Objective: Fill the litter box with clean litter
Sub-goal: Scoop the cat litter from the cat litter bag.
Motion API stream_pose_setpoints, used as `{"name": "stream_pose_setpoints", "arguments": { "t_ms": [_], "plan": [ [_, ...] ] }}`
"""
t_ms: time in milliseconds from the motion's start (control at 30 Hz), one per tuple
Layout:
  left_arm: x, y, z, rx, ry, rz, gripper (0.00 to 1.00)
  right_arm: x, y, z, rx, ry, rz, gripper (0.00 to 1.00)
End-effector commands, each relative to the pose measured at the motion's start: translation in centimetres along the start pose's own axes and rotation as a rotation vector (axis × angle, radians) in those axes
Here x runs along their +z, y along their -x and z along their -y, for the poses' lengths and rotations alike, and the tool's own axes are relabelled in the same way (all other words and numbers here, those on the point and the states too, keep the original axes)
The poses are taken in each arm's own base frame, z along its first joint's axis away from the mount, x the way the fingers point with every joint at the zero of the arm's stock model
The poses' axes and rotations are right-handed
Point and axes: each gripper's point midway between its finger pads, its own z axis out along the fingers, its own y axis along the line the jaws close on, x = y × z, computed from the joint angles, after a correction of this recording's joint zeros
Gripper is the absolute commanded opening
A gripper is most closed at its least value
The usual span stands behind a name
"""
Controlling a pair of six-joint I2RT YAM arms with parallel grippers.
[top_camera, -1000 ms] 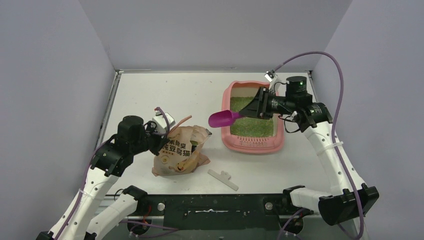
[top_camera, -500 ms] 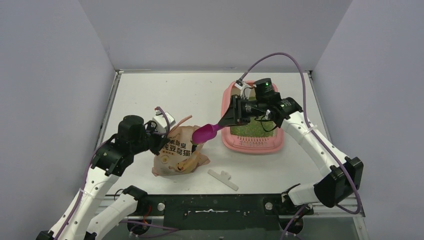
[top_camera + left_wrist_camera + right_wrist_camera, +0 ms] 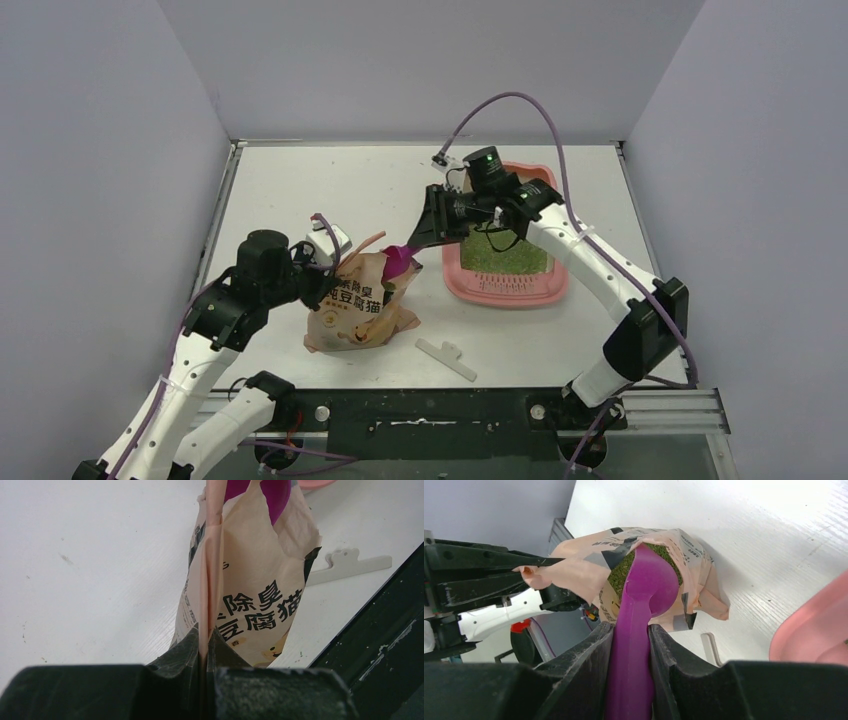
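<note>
**Right gripper (image 3: 629, 630) brings scoop (image 3: 649, 587) to the mouth of the litter bag (image 3: 365, 310)**

The right gripper, its jaws narrowed on the handle of a magenta scoop, reaches across the counter (image 3: 330, 190) from the side of the litter box (image 3: 500, 293). The bowl of the scoop is tilted down inside the torn top of a tan paper bag. Green litter (image 3: 621, 570) shows in the opening just behind the bowl; whether the bowl has bitten into it cannot be told from here. The left gripper (image 3: 202, 640), closed tight, pinches the bag's side seam and holds the bag upright with its mouth gaping. The pink litter box sits on the counter to the right of the bag, near it but apart. A bed of green litter lies on its floor where the arm does not hide it. A white clip (image 3: 447, 357) lies on the counter in front of the bag.

The step in hand appears to be loading a scoopful from the bag. The next move likely calls for pushing the bowl deeper into the granules and turning it level so the load does not slide out. It would then lift clear of the paper edge and carry the load over the box rim before tipping. A firm left grip matters here, since a sagging bag could close on the scoop or spill.
</note>
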Motion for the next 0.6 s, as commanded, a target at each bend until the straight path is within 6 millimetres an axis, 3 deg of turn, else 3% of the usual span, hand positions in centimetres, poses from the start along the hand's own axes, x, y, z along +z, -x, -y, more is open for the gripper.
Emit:
{"name": "stream_pose_setpoints", "arguments": {
  "t_ms": [0, 167, 267, 367, 567],
  "plan": [
    [-1.2, 4.9, 0.5, 0.036, -0.022, 0.177, 0.0, 1.7, -0.7, -0.6, -0.081, -0.043, -0.074, 0.0],
    [-1.2, 4.6, 0.4, 0.038, -0.017, 0.17, 0.0, 5.5, -4.9, 0.8, -0.089, -0.094, -0.257, 0.0],
    [-1.3, 4.8, 0.4, 0.039, -0.016, 0.171, 0.0, 6.7, -6.0, 1.6, -0.112, -0.156, -0.304, 0.0],
    [-1.4, 4.7, 0.5, 0.042, -0.015, 0.172, 0.0, 6.4, -5.1, 2.5, -0.124, -0.237, -0.272, 0.0],
    [-1.5, 4.7, 0.5, 0.05, -0.016, 0.174, 0.0, 3.3, -3.1, 3.9, -0.187, -0.427, -0.227, 0.0]
  ]
}}
